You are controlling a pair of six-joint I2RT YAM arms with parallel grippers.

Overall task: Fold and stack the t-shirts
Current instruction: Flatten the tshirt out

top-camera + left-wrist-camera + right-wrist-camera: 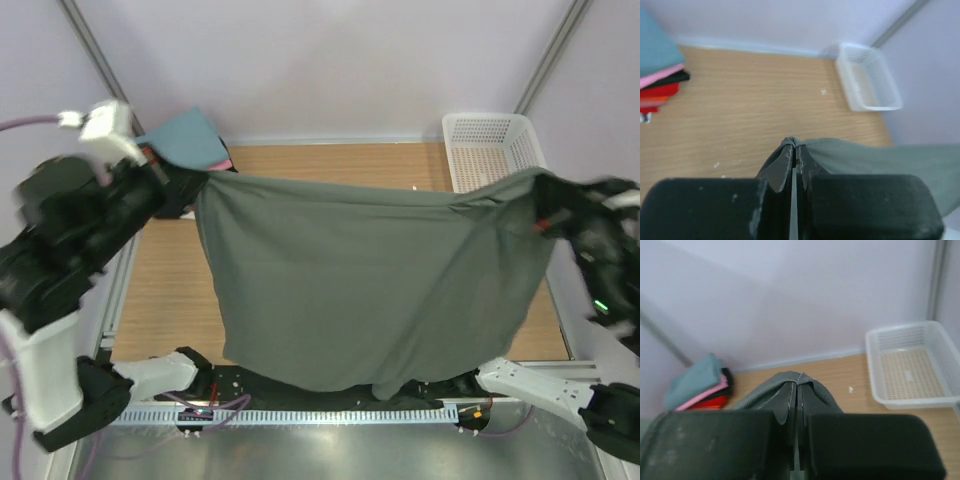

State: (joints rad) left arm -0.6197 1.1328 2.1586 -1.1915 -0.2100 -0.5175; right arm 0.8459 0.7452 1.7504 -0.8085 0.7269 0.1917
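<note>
Cloth up front: grey-green shirt [360,280] hangs spread wide btwn the two arms, held up over the table [165,290], its bottom hem drooping in a curve down to the near edge, over the arm bases. Fabric is plain and matte, w/ soft creases running in from each upper corner; top edge sags a little mid-span. Left gripper [794,150] has its fingers pressed together on the shirt's upper left corner, a small pucker of cloth poking out past the tips. Right gripper [796,385] is likewise pinched tight on the upper right corner, cloth bunched over both fingers. Past the shirt, at the far-left corner, folded stack [655,55] lies flat: teal on top, then pink, black, red below. At the far-right corner sits white lattice basket [915,401], upright, its mesh floor in plain view from both wrist cams. In the top view the shirt's raised right corner overlaps its near rim; can't tell if they touch.
</note>
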